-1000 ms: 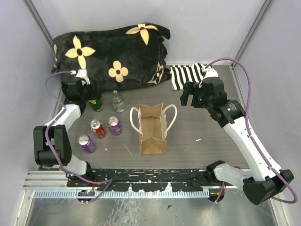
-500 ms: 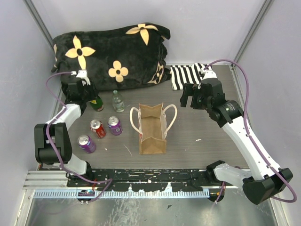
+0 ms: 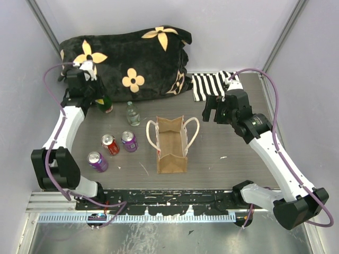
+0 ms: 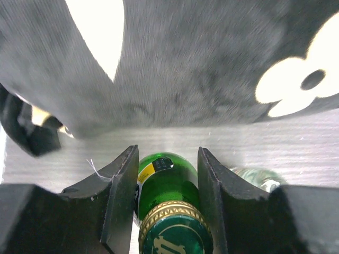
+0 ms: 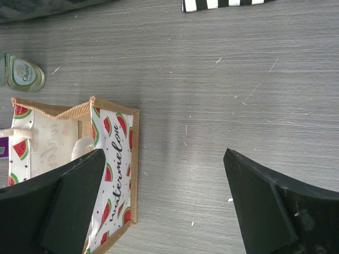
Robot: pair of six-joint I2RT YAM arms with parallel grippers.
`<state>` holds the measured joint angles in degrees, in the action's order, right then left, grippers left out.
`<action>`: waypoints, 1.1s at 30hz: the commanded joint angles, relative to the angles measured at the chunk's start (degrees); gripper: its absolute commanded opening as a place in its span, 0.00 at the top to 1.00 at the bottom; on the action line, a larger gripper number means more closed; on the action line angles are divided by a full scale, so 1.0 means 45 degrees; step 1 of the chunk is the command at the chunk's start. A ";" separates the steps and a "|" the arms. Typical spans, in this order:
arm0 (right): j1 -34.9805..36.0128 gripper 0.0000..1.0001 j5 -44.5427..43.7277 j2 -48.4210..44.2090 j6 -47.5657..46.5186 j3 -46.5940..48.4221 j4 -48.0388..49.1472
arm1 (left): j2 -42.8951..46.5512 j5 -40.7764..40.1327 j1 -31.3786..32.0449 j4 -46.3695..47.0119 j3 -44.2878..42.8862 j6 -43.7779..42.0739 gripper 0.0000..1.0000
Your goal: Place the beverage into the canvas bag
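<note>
Overhead view: bright, even, diffuse light from above; sharp throughout. Short soft shadows lie on the grey wood-grain desk (image 3: 233,148) beside the tan-brown fabric canvas bag with cream rope handles (image 3: 172,163).

Left wrist view: black plush cushion with yellow flowers (image 4: 201,63) smeared and out of focus; green glass bottle with gold cap (image 4: 168,190) soft-edged, very close to the lens; left claw (image 4: 167,159) dark, little detail.

Right wrist view: desk grain crisp and evenly lit; right claw (image 5: 164,159) blurred along the lower edge, near black.
</note>
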<state>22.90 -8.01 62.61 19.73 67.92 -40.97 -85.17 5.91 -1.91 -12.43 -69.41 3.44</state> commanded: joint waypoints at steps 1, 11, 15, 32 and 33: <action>-0.0029 0.00 0.0042 -0.0199 0.0186 -0.0093 0.0855 | 0.1107 0.0683 0.0262 0.0092 -0.2056 -0.0192 1.00; -0.0014 0.00 0.0120 -0.0355 0.0350 -0.0400 0.1116 | 0.0328 0.2429 0.2535 -0.2194 -0.7053 0.1063 1.00; -0.0014 0.00 0.0139 -0.0534 0.0399 -0.0529 0.1116 | -0.0180 0.2968 0.4242 -0.2740 -0.8420 0.1464 1.00; -0.0022 0.00 0.0119 -0.0868 0.0363 -0.0513 0.0881 | 0.0086 0.3109 0.8681 -0.0851 -0.4468 0.1513 1.00; -0.0031 0.00 0.0125 -0.0791 0.0321 -0.0436 0.0838 | 0.0062 0.2994 0.8872 -0.0657 -0.4197 0.1502 1.00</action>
<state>22.90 -7.42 59.24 21.19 64.69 -38.87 -87.85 20.14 35.68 -26.33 -90.26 9.63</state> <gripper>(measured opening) 0.999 0.484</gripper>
